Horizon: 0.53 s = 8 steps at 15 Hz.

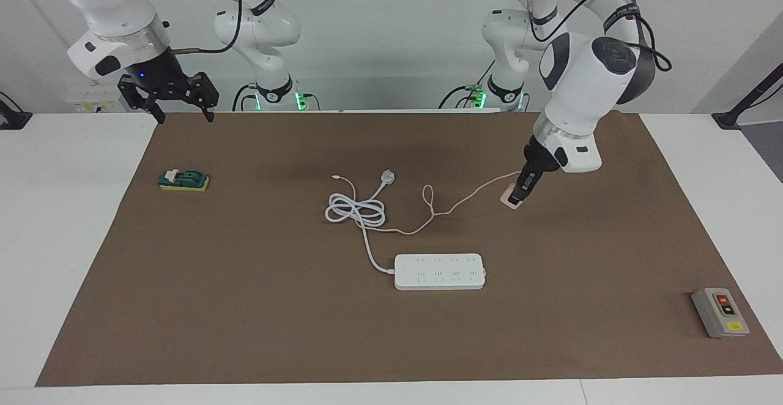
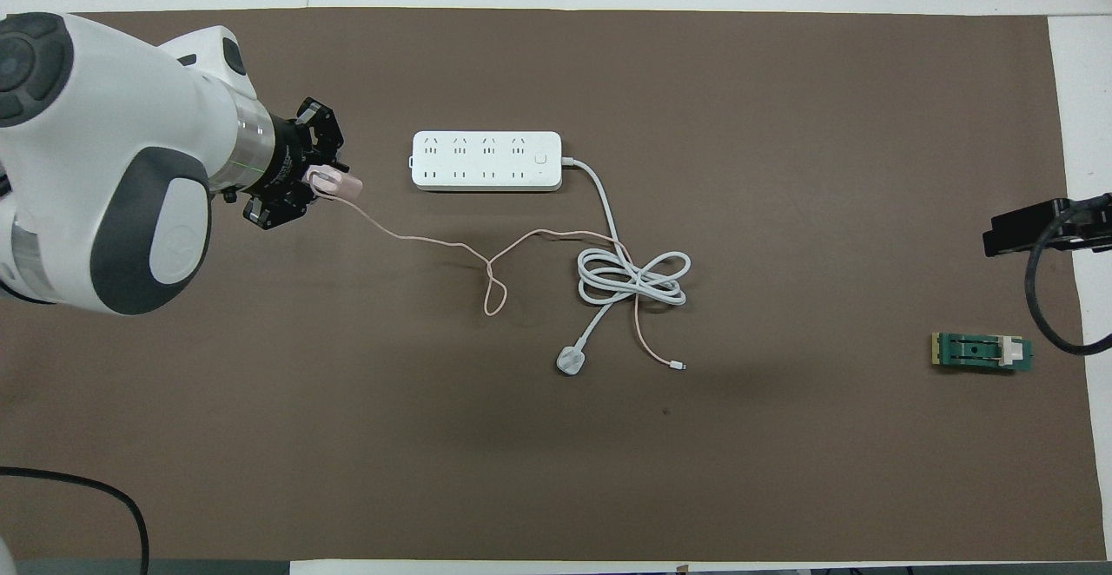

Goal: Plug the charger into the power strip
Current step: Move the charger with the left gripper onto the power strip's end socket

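Pink and small, the charger (image 1: 511, 199) sits pinched between the closed fingers of the left gripper (image 1: 517, 197), up in the air over the brown mat (image 1: 244, 307) toward the left arm's end of the table. Its thin cable (image 1: 452, 206) trails down across the mat to the coiled white cord (image 1: 356, 209). The power strip (image 1: 440, 271) lies flat on the mat, unplugged. The right gripper (image 1: 177, 111) hangs with fingers spread wide and holding nothing, over the mat's edge at the right arm's end, near a green block (image 1: 183, 180).

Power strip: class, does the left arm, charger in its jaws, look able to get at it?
Probably yes. The left gripper holds the charger above bare mat, and nothing stands between it and the power strip.
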{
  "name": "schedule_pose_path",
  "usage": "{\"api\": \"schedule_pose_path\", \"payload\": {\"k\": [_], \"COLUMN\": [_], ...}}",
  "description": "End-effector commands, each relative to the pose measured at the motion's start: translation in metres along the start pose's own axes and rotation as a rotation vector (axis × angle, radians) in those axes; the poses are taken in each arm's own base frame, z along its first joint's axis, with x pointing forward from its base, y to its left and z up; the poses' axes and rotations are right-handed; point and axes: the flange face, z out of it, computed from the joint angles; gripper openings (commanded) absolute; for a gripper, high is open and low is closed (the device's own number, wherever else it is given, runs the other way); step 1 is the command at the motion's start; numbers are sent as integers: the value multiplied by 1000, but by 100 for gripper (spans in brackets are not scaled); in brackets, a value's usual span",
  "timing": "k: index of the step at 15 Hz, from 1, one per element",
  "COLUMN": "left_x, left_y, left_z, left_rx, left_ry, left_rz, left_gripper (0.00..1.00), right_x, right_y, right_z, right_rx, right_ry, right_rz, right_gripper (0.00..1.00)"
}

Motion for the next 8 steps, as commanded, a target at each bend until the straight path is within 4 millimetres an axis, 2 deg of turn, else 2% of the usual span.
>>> {"api": "schedule_pose_path", "payload": {"k": [1,2,4,5,6,8], "left_x": [-25,-29,-29,-37,-33,-29], "left_y": [33,52,73,90,106,110], "left_z": [31,38,53,78,89,105], "left_rx": [8,12,46,83,78,85], "left_ry": [58,74,102,124,148,163], "left_rz": [-123,-194,-290,-332,-383,-481], "left_gripper": [0,0,0,0,0,0], "right_x": [-3,-2,-1,2,6,9], "right_y": [7,9,16,17,17,19], "right_z": [5,5,6,8,10,13], "right_rx": [-20,-20,-20,-20,-21,-19], "right_ry": [9,15,21,24,33,33], "right_rz": [-2,1,13,14,13,16], "right_gripper": [100,100,100,100,100,100]}}
